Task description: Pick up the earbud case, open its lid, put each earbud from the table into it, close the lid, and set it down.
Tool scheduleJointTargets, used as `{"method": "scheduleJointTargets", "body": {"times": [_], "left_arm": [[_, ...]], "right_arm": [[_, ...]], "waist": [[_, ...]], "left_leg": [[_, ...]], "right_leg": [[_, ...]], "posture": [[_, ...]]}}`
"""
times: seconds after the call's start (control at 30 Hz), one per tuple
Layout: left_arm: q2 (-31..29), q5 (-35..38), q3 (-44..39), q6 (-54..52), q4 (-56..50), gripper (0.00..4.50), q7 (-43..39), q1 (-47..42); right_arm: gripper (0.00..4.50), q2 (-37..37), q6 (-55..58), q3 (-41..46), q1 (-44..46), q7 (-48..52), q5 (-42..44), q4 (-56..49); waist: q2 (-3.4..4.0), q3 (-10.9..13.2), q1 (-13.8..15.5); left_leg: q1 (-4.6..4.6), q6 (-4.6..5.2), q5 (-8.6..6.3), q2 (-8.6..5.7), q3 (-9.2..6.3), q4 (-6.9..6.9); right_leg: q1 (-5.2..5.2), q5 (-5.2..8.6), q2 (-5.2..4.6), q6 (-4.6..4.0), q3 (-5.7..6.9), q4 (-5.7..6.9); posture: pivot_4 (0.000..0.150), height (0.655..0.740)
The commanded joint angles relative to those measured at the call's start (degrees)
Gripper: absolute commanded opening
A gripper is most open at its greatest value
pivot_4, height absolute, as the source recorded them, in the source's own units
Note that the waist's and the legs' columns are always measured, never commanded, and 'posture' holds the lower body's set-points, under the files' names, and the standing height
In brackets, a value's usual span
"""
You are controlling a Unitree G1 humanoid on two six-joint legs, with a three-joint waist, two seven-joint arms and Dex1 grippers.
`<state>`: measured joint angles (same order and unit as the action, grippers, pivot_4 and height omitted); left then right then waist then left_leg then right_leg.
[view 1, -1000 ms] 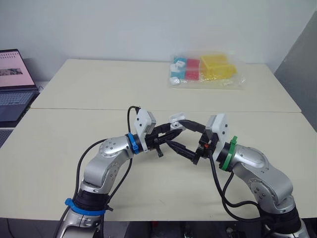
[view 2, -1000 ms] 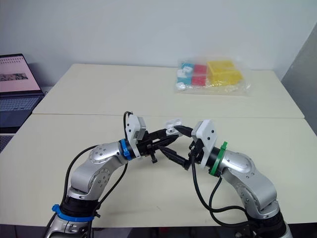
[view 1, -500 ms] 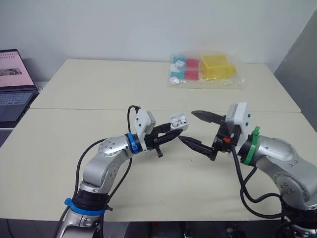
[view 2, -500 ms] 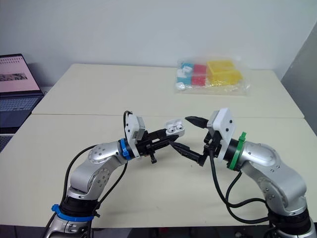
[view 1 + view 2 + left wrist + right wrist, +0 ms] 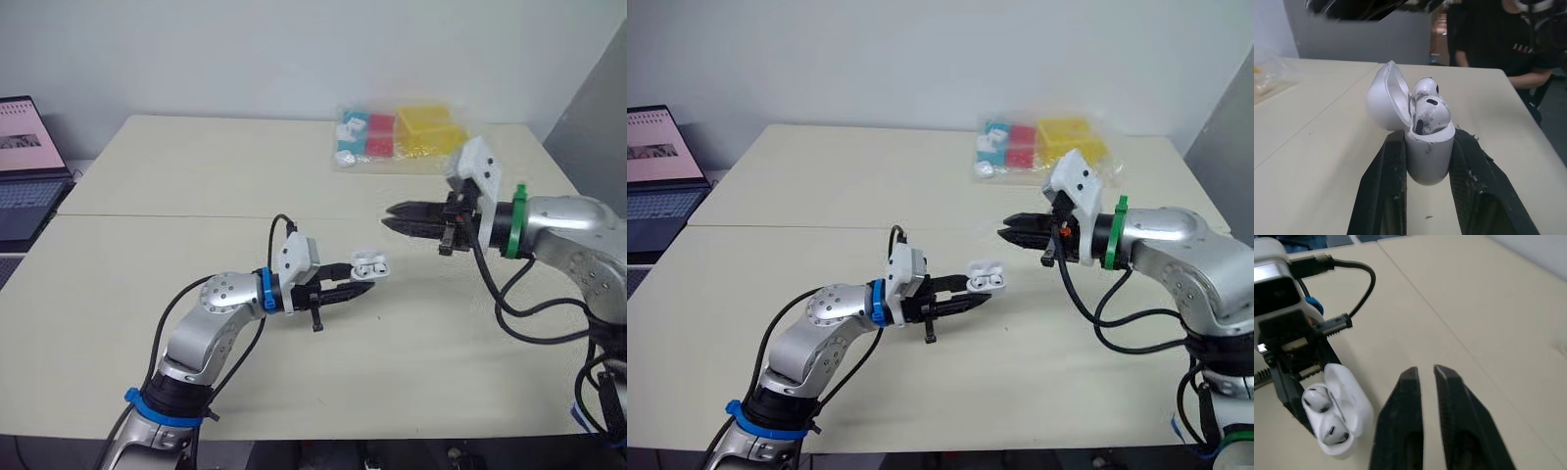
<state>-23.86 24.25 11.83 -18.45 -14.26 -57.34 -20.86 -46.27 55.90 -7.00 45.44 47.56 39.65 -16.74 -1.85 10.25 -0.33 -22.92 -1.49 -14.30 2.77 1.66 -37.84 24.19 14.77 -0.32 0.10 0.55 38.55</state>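
— Looking at the earbud case [image 5: 1427, 147] first: it sits upright, clamped between the two black fingers [image 5: 1383, 196] of the left pincer [image 5: 364, 282], which is squeezed onto both of its flanks.

— And the lid [image 5: 1383, 98]?

— Hinged wide open, tipped back off the body. Two white earbuds [image 5: 1430, 110] are seated in it, heads poking above the rim, side by side.

— Where is all that on the worktop [image 5: 196, 176]?

— Near the middle of the near half, just this side of the seam [image 5: 147, 215] between the two slabs. The case looks held clear of the surface, with a shadow beneath it.

— What about the other arm?

— The right pincer [image 5: 387, 216] hangs at about two o'clock from the case, apart from it, fingertips aimed back towards nine o'clock. Its fingers [image 5: 1405, 421] are all but closed, with just a thin slit between them, and they have hold of nothing.

— So there's no contact between the two arms?

— None, there's bare worktop between them.

— Further out?

— At twelve o'clock, near the far edge, there's a clear plastic bag [image 5: 407, 137] with yellow, red and blue blocks inside. At ten o'clock, off the left side, an open laptop [image 5: 24, 166] has its screen lit. The left wrist view also catches a person in dark clothing [image 5: 1498, 39] standing beyond the worktop's end.
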Motion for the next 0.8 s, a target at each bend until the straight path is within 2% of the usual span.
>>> {"method": "scheduleJointTargets", "body": {"times": [0.03,0.17,0.27,0.53,0.8], "left_arm": [[0.1,0.1,0.5,1.6,-2.1,0.80,-0.9,-0.8],[0.2,-0.2,0.7,1.9,-1.8,0.80,-1.1,-0.9],[0.0,-0.3,0.8,2.1,-2.2,0.80,-1.3,-0.5],[-0.2,-1.1,1.1,3.2,-1.9,0.80,-1.1,0.0],[0.7,-1.0,0.9,2.9,-1.6,0.80,-0.5,-0.2]], "right_arm": [[0.00,0.8,5.5,-1.4,2.7,3.5,2.4,3.1],[0.00,0.1,4.2,-4.6,3.2,7.8,-0.3,4.8],[0.00,0.2,6.3,-4.4,3.6,12.2,2.6,4.3],[0.00,-0.3,11.8,-2.3,3.6,14.1,6.9,1.1],[0.00,-2.6,10.7,-3.8,1.1,15.7,5.7,-1.4]], "waist": [[0.00,0.0,0.1],[0.01,0.0,0.2],[0.01,0.0,0.2],[0.02,0.0,0.2],[0.02,0.0,0.2]], "left_leg": [[-0.01,0.00,0.00,0.01,0.00,0.01],[-0.04,0.00,0.00,0.03,-0.01,0.02],[-0.04,0.01,-0.01,0.02,-0.03,0.01],[-0.03,0.01,-0.01,0.03,-0.05,0.01],[-0.03,0.01,-0.01,0.02,-0.05,0.00]], "right_leg": [[0.00,0.00,0.00,-0.01,0.05,0.00],[0.01,0.02,0.02,-0.04,0.09,0.01],[0.01,0.02,0.01,-0.03,0.04,-0.01],[0.01,0.02,0.02,-0.03,0.10,0.02],[0.01,0.02,0.02,-0.02,0.08,0.02]], "posture": [[0.150,0.7378],[0.150,0.7378],[0.150,0.7378],[0.150,0.7378],[0.150,0.7378]]}}
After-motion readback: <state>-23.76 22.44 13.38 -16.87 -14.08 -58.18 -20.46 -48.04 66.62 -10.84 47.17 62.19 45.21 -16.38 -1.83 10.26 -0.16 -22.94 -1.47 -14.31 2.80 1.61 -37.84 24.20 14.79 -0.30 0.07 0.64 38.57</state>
